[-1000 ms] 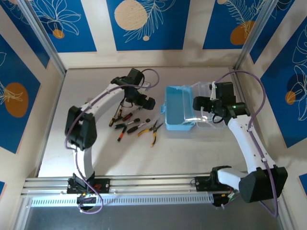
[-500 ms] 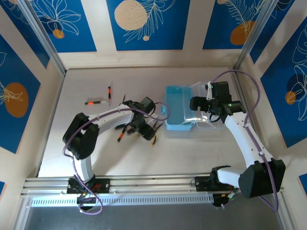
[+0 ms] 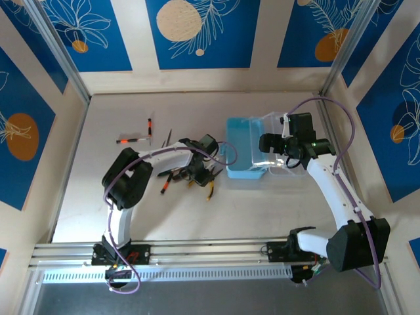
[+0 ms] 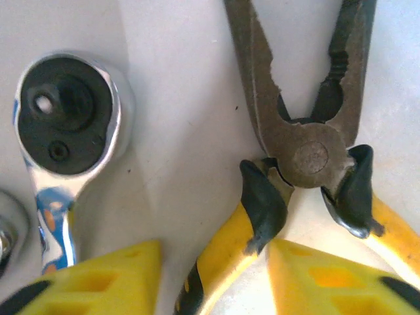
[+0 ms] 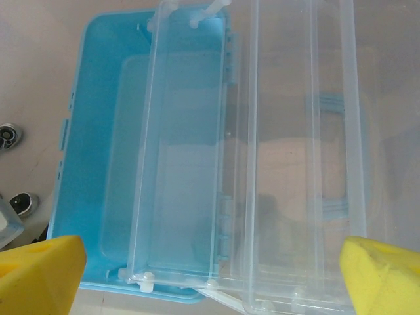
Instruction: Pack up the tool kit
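While the left gripper (image 4: pixel 215 256) hangs low over the yellow-handled steel pliers (image 4: pixel 308 154), its yellow fingers straddle one handle, partly closed; whether they pinch it cannot be told. In the upper left of that frame lies the silver ratchet wrench (image 4: pixel 65 108). At centre right of the overhead frame sits the light-blue plastic case (image 3: pixel 239 157), its clear lid (image 5: pixel 295 164) lying open, with the right gripper (image 5: pixel 213 269) spread wide above it.

No lettering, number or brand mark is legible on the pliers (image 4: pixel 308 154), ratchet wrench (image 4: pixel 62 125) or case (image 5: pixel 98 131).
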### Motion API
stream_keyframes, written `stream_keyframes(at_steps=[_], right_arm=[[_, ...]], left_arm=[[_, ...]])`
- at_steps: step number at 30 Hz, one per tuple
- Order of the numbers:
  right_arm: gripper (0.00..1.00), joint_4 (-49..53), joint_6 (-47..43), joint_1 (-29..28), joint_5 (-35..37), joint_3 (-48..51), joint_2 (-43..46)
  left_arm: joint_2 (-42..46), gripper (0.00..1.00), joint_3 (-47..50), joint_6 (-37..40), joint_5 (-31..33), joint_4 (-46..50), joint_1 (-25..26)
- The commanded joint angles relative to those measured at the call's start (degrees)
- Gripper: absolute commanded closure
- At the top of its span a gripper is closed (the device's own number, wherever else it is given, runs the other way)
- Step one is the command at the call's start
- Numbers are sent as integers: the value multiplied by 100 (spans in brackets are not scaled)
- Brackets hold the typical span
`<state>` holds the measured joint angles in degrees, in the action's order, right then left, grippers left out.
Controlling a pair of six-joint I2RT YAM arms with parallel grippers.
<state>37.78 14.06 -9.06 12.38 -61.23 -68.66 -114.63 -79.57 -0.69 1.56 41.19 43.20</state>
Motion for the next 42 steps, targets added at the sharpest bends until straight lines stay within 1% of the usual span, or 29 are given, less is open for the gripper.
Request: stream_keyframes(at_steps=[1,2,8,9,13,18,22,25,29,32,35,38,42], right_arm=[[1,28,61,-17,-60,76,125],[1,28,60,-16,-73,69,114],[1,79,25,-10,-77,-10,123],[1,80,13,-12,-71,-20,137],[1,98,0,-16,-125,-55,209],[1,109,-82,-38,-385,-116,294],[1,-99,-252,-282,-702,-137,455],[4,-402,-243,-496,-1193,-135,538],[13,-1055,110,-758,-1888,-82,409],[19,-1425,390,-984,-2060,-95,147],[27,-1657,525,-1151,-2069,-135,-83],[37,-1859,669,-1188,-2161,-135,-253],[46,-2089,813,-1208,-2283,-108,-427]], left_arm=[[-229,63,105,5,5,-32,18],[-232,66,132,-10,2,-24,17],[-91,99,240,35,28,84,14],[-12,100,236,74,111,119,21],[365,100,106,291,363,384,-22],[1067,100,-138,437,411,622,-117],[1569,100,-442,360,149,527,-285],[1752,100,-661,146,-288,152,-365],[1619,100,-1052,-335,-1175,-577,-374],[1350,100,-1401,-710,-1676,-941,-374],[1161,100,-1643,-932,-1952,-1186,-382],[1067,100,-1719,-1126,-2167,-1392,-377],[1000,100,-1698,-1347,-2397,-1632,-374]])
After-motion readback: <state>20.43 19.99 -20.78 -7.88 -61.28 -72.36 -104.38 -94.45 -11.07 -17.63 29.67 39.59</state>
